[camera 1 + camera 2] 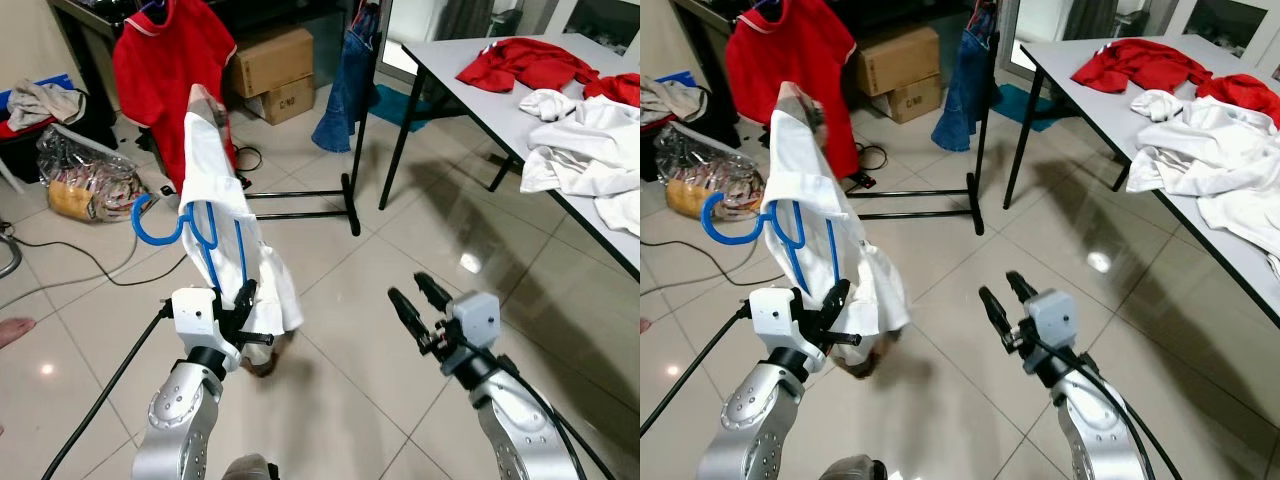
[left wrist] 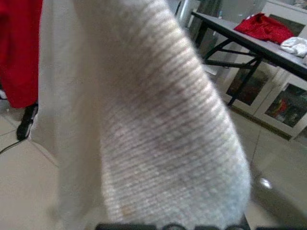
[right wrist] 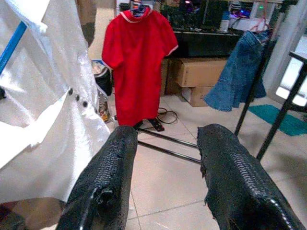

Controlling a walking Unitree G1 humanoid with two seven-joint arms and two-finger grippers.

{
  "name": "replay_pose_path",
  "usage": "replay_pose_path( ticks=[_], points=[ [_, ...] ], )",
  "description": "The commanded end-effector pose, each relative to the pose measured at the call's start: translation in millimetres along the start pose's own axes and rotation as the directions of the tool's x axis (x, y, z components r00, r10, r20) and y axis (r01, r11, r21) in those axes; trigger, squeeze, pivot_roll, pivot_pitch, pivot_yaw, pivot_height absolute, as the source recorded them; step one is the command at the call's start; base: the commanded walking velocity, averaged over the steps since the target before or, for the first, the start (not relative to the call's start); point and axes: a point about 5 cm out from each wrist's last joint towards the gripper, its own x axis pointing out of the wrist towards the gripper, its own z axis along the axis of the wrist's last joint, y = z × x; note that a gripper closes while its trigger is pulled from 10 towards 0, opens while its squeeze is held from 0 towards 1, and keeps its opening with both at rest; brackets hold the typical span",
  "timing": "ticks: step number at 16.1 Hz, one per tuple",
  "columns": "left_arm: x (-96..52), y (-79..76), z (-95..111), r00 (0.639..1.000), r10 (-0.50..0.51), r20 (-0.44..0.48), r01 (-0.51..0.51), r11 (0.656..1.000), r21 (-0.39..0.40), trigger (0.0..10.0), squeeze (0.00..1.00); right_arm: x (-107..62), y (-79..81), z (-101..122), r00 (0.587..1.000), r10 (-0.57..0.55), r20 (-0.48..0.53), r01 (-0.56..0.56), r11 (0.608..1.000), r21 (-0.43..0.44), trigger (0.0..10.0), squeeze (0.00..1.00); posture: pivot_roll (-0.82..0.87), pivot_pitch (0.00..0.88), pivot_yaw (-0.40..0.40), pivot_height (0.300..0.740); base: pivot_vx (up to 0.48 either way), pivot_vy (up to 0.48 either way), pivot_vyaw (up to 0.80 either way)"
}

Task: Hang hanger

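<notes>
A blue plastic hanger [image 1: 205,240] carries a white shirt [image 1: 222,195] and stands upright above my left gripper [image 1: 240,305], which is shut on the hanger's lower part and the cloth. The hook [image 1: 152,228] points to my left. White fabric [image 2: 144,120] covers the left wrist view close up. My right gripper [image 1: 418,300] is open and empty, held high over the floor to the right of the shirt; its two black fingers [image 3: 108,177] frame a clothes rack [image 1: 352,140] with a red shirt [image 3: 139,57] and a denim garment [image 3: 240,72] hanging on it.
A black-legged table [image 1: 470,85] at the right holds red and white clothes [image 1: 590,140]. Cardboard boxes [image 1: 272,70] stand behind the rack. A plastic bag [image 1: 85,180] and cables [image 1: 80,260] lie on the tiled floor at the left. A person's foot [image 1: 12,330] is at the left edge.
</notes>
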Motion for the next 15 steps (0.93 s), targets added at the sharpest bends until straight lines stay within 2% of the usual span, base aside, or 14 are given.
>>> replay_pose_path(
  ticks=[1,4,10,15],
  points=[
    [0.1,-1.0,6,0.999,-0.007,0.031,0.006,1.000,0.029,10.0,0.00,-0.1,-2.3,-3,1.000,0.000,-0.021,0.000,1.000,0.000,10.0,0.00,0.18,0.036,0.014,0.740,0.000,0.000,0.00],
    [5.8,-2.8,10,0.998,-0.037,0.049,0.033,0.996,0.080,10.0,0.00,0.5,-1.4,-6,1.000,0.005,-0.027,-0.004,1.000,0.006,10.0,0.00,0.18,0.029,0.013,0.740,0.000,0.000,0.00],
    [13.0,-4.6,13,0.996,-0.035,0.077,0.028,0.996,0.089,10.0,0.00,2.2,-0.3,-6,1.000,0.001,-0.020,-0.001,1.000,0.006,10.0,0.00,0.17,0.018,0.021,0.740,0.000,0.000,0.00],
    [13.4,-5.5,13,0.995,-0.035,0.091,0.026,0.995,0.100,10.0,0.00,3.7,0.5,-7,1.000,0.012,-0.016,-0.011,1.000,0.011,10.0,0.00,0.18,0.013,0.018,0.740,0.000,0.000,0.00]
  ],
)
